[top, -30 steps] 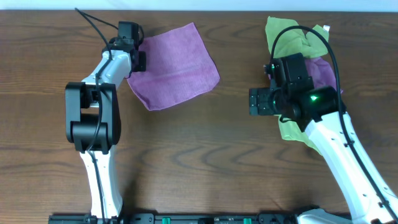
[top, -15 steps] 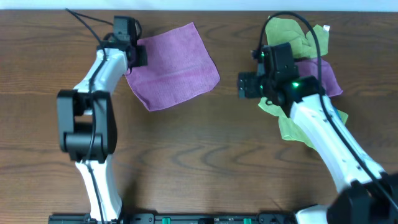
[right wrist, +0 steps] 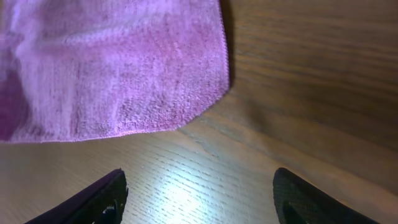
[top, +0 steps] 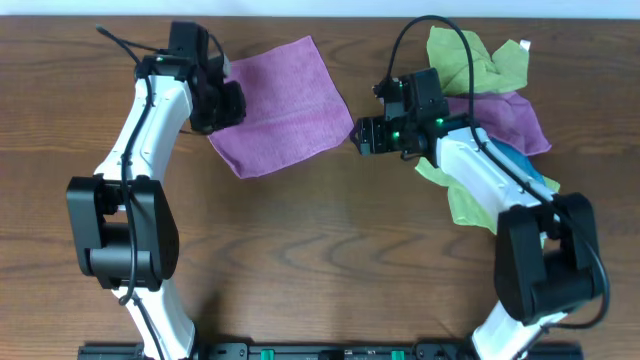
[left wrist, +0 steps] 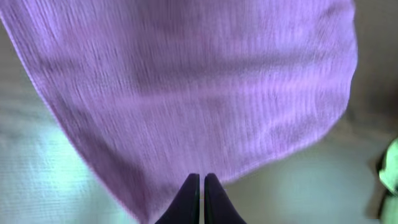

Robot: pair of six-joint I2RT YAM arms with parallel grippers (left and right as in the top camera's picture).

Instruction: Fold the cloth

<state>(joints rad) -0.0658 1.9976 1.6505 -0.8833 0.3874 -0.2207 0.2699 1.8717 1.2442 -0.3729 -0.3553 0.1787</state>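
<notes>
One mauve cloth [top: 281, 107] flat on brown woodgrain table [top: 320, 260].

The left wrist view is blurred; the cloth [left wrist: 186, 93] runs off its top edge, and whether the closed fingertips [left wrist: 200, 199] pinch it is unclear.

I count two arms, and each one has one gripper, so that makes two: my left gripper [top: 226, 98] and my right gripper [top: 362, 135].

I count one pinkish-purple cloth [top: 281, 105] lying alone at the back, just left of the middle.

On the far right there is a pile. In it I count one purple cloth [top: 512, 118], one blue cloth [top: 530, 172], and green cloth [top: 455, 55]. I cannot tell if the green is one piece or more.

One table [top: 320, 260].
</notes>
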